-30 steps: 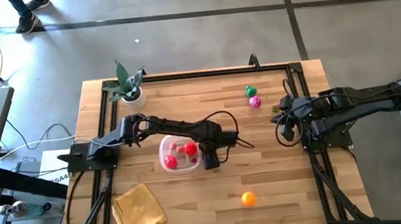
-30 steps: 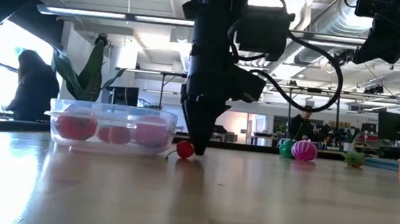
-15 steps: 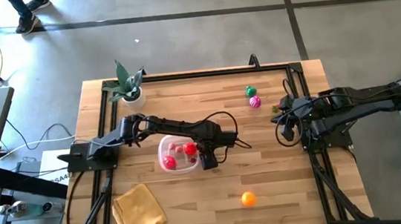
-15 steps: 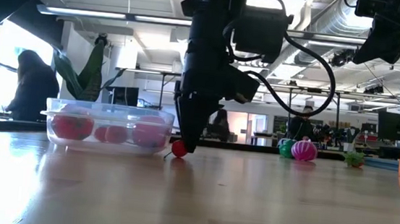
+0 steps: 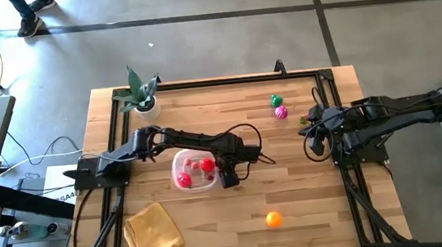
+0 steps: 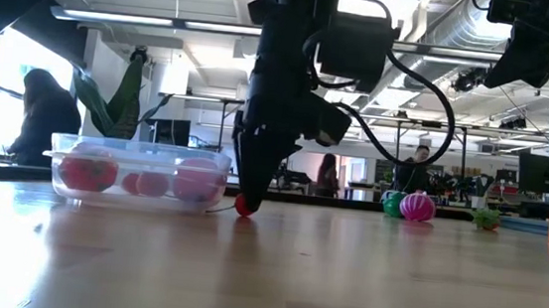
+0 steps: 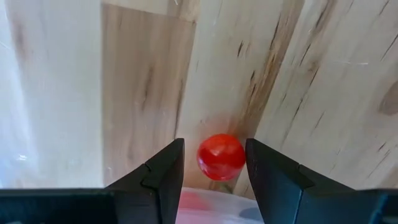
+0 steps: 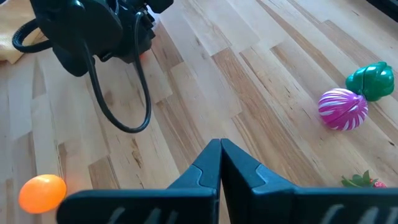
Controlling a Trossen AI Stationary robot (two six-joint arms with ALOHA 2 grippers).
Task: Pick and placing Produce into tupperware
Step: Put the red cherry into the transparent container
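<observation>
Red toy fruit (image 7: 221,157) sits btwn left claw (image 7: 214,163) fingers, half-open, beside tub (image 5: 195,170); right claw (image 8: 220,163) closed.

The high camera looks straight down on the whole pale wooden worktop (image 5: 294,190) from well above. The low camera sits at worktop height, facing level across it into the room behind. The left wrist camera looks closely down at the boards; the right wrist camera looks obliquely across them. High, low and right wrist views share the magenta-pink striped toy ball (image 5: 281,112) (image 6: 415,205) (image 8: 342,109).
</observation>
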